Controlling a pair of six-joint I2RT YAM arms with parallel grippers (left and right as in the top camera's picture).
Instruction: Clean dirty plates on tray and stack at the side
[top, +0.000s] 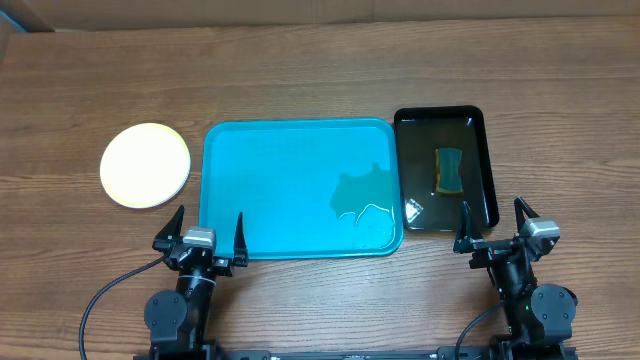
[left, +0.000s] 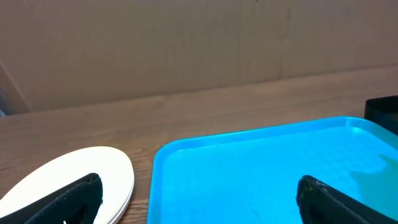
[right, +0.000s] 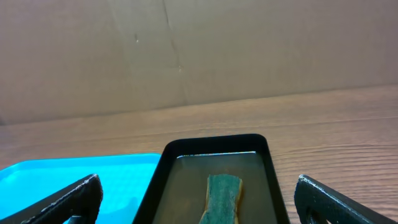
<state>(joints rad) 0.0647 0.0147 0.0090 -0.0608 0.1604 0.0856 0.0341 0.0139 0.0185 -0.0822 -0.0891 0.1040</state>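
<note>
The large flat turquoise plastic tray (top: 280, 170) on the wooden desk (top: 300, 60) holds a shallow puddle (top: 365, 205) near its right front corner. Left of it sit the stacked round plates (top: 146, 165), the top one yellow-green-rimmed. Right of it, a glossy black rectangular tray (top: 440, 112) holds murky liquid and a green sponge (top: 449, 169). In front, the left pincer (top: 210, 218) and right pincer (top: 492, 210) both gape apart.

On the brown wooden table (top: 300, 70) we see a large flat turquoise plastic tray (top: 280, 190) in the middle, with a darker wet-looking patch (top: 365, 200) on its right part. A round shallow plate (top: 146, 165), pale yellow inside a white rim, lies apart to its left, and a smaller glossy black rectangular tray (top: 485, 150) holding a green sponge (top: 449, 170) sits just beside its right edge. The left end effector (top: 206, 232) and the right end effector (top: 493, 225) hang by the trays' near edges, fingers spread wide.
</note>
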